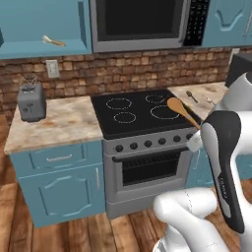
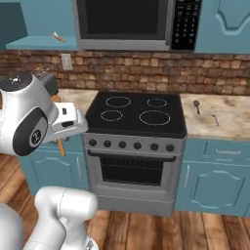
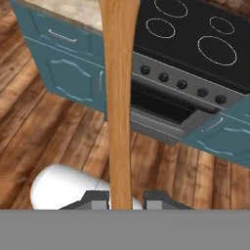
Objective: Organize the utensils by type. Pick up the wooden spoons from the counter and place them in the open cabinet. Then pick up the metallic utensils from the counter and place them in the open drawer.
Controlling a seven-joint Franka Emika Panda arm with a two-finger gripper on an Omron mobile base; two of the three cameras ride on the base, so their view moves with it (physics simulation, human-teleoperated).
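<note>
1. Between my fingertips, in the hand view, runs the handle of the orange spoon (image 3: 119, 97); my gripper (image 3: 126, 199) is closed tight on it, one dark tip each side, touching the wood. Beyond the handle lie the stove (image 3: 195, 44), its knobs, a teal cabinet (image 3: 68, 73) and the plank floor (image 3: 49, 127).

2. From the left base view, my arm rises at the lower right and the orange spoon (image 1: 180, 109) sticks up from behind it, round bowl up, over the stove's (image 1: 140, 110) right front corner. The gripper itself is hidden behind my arm here. A pale spoon (image 1: 53, 41) lies in the open cabinet (image 1: 44, 27) at upper left. On the counter (image 1: 61, 123) left of the stove stands a grey toaster (image 1: 31, 102). On the right stretch of counter lie the dark spoon (image 1: 191, 96) and, just beside it, the thin silver utensil (image 1: 210, 100), partly hidden by my arm.

3. From the right base view, my arm covers the left side, and a bit of the orange spoon's handle (image 2: 60, 146) pokes down below the hand. The pale spoon (image 2: 58, 36) rests on the cabinet shelf (image 2: 39, 43). Right of the stove (image 2: 136, 114), the dark spoon (image 2: 196, 105) and silver utensil (image 2: 214, 117) lie near each other, apart, on the counter (image 2: 229, 122).
</note>
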